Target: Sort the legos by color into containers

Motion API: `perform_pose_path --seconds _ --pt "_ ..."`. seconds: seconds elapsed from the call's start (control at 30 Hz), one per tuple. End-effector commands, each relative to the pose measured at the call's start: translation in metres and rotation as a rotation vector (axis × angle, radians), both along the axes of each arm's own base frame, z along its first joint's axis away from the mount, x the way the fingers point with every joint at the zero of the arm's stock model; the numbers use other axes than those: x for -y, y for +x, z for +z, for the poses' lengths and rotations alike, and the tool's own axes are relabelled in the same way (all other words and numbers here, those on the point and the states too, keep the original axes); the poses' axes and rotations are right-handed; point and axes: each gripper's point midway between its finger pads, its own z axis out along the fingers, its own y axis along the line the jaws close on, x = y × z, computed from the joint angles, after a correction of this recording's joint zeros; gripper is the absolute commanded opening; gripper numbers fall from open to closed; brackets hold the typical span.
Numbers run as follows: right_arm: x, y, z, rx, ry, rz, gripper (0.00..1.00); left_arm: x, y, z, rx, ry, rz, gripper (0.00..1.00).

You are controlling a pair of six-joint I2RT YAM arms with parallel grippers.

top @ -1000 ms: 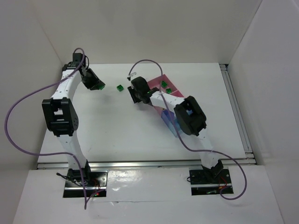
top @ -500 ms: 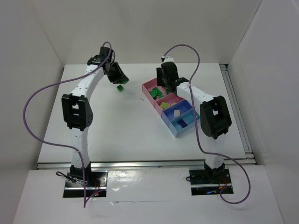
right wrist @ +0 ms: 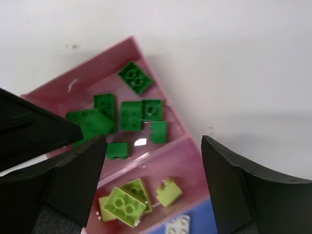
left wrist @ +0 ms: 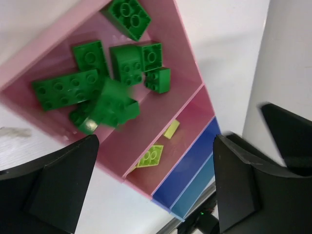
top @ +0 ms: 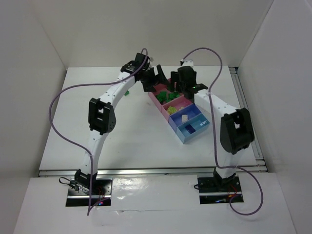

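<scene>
Now that the left fingers [left wrist: 63, 185], apart like the right fingers [right wrist: 239, 190], have swung over the pink bin [left wrist: 187, 46] at one o'clock, a blurred green brick [left wrist: 114, 105] looks freshly delivered.

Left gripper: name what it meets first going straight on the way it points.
The left gripper would probably meet the dark green legos in the end pink bin, framed between its open fingers; depth is unclear.

White table [top: 122, 131], row of four bins [top: 194, 132] resting on it
</scene>
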Motion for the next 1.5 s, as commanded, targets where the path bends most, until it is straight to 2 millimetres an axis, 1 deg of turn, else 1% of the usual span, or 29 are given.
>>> perform_pose_path --seconds 0.0,0.03,0.1,0.13,0.17,0.27,0.33,0.37,0.43,0.47,0.5,0.53,0.6,0.63,0.7,0.73,0.83,0.9,1.0,1.03,1.07,1.13,1.17,1.2,1.23,1.27,1.37,1.43,1.47 --pt "0.041 -0.008 0.069 0.163 0.075 -0.124 0.86 0.015 0.015 0.011 0.034 -0.113 -0.029 1.00" --pt "0.044 -0.014 0.086 0.201 0.092 -0.124 0.86 0.015 0.015 0.011 0.034 -0.113 -0.029 1.00" --pt "0.060 -0.019 0.091 0.223 0.100 -0.165 0.86 0.010 0.015 0.014 0.058 -0.084 -0.022 1.00" --pt "0.062 -0.025 0.100 0.243 0.109 -0.165 0.86 -0.002 0.015 0.019 0.069 -0.065 -0.003 1.00" --pt "0.067 -0.026 0.104 0.256 0.113 -0.174 0.86 -0.009 0.016 0.018 0.089 -0.024 0.017 1.00" --pt "0.072 -0.032 0.111 0.271 0.131 -0.178 0.86 -0.050 0.023 0.016 0.102 0.059 0.098 1.00" --pt "0.073 -0.034 0.113 0.271 0.131 -0.178 0.86 -0.077 0.028 0.011 0.103 0.128 0.143 1.00" --pt "0.073 -0.036 0.107 0.252 0.123 -0.178 0.86 -0.084 0.027 0.003 0.093 0.166 0.156 1.00" --pt "0.079 -0.037 0.100 0.236 0.114 -0.189 0.86 -0.118 0.032 -0.006 0.083 0.268 0.228 1.00" --pt "0.077 -0.037 0.100 0.234 0.119 -0.180 0.86 -0.124 0.031 -0.008 0.078 0.295 0.246 1.00" --pt "0.075 -0.038 0.096 0.224 0.119 -0.170 0.86 -0.142 0.035 -0.020 0.065 0.356 0.285 1.00" --pt "0.076 -0.041 0.094 0.221 0.118 -0.170 0.86 -0.148 0.032 -0.029 0.040 0.393 0.299 1.00" --pt "0.074 -0.042 0.089 0.209 0.121 -0.156 0.86 -0.168 0.037 -0.035 0.032 0.462 0.352 1.00" --pt "0.072 -0.042 0.089 0.207 0.134 -0.151 0.86 -0.177 0.039 -0.045 0.011 0.481 0.366 1.00" --pt "0.070 -0.042 0.089 0.206 0.138 -0.142 0.86 -0.179 0.039 -0.051 -0.005 0.499 0.369 1.00" --pt "0.070 -0.042 0.089 0.206 0.138 -0.142 0.86 -0.190 0.041 -0.057 -0.011 0.526 0.393 1.00" --pt "0.069 -0.039 0.085 0.184 0.129 -0.143 0.86 -0.199 0.044 -0.068 -0.018 0.572 0.429 1.00" --pt "0.069 -0.037 0.090 0.196 0.134 -0.143 0.86 -0.198 0.048 -0.080 -0.029 0.578 0.426 1.00" --pt "0.066 -0.036 0.086 0.181 0.143 -0.122 0.87 -0.200 0.052 -0.091 -0.033 0.597 0.422 0.96" --pt "0.064 -0.034 0.092 0.192 0.145 -0.107 0.87 -0.205 0.052 -0.096 -0.044 0.601 0.428 0.95" --pt "0.062 -0.033 0.092 0.183 0.147 -0.098 0.87 -0.207 0.052 -0.103 -0.054 0.614 0.429 0.94" --pt "0.062 -0.034 0.090 0.173 0.143 -0.098 0.87 -0.206 0.056 -0.105 -0.046 0.610 0.432 0.91" --pt "0.060 -0.033 0.094 0.179 0.151 -0.088 0.87 -0.212 0.056 -0.114 -0.063 0.616 0.438 0.89" --pt "0.060 -0.033 0.094 0.179 0.151 -0.088 0.87 -0.210 0.059 -0.109 -0.053 0.603 0.437 0.85" --pt "0.060 -0.033 0.094 0.179 0.151 -0.088 0.87 -0.216 0.059 -0.116 -0.066 0.608 0.442 0.84" --pt "0.060 -0.034 0.090 0.171 0.148 -0.088 0.87 -0.215 0.063 -0.112 -0.049 0.600 0.448 0.84" --pt "0.054 -0.034 0.085 0.154 0.151 -0.052 0.87 -0.216 0.066 -0.120 -0.059 0.583 0.445 0.67" --pt "0.051 -0.033 0.093 0.165 0.161 -0.040 0.87 -0.221 0.067 -0.121 -0.064 0.574 0.449 0.54" --pt "0.051 -0.031 0.088 0.153 0.157 -0.041 0.87 -0.221 0.067 -0.121 -0.064 0.574 0.449 0.45"
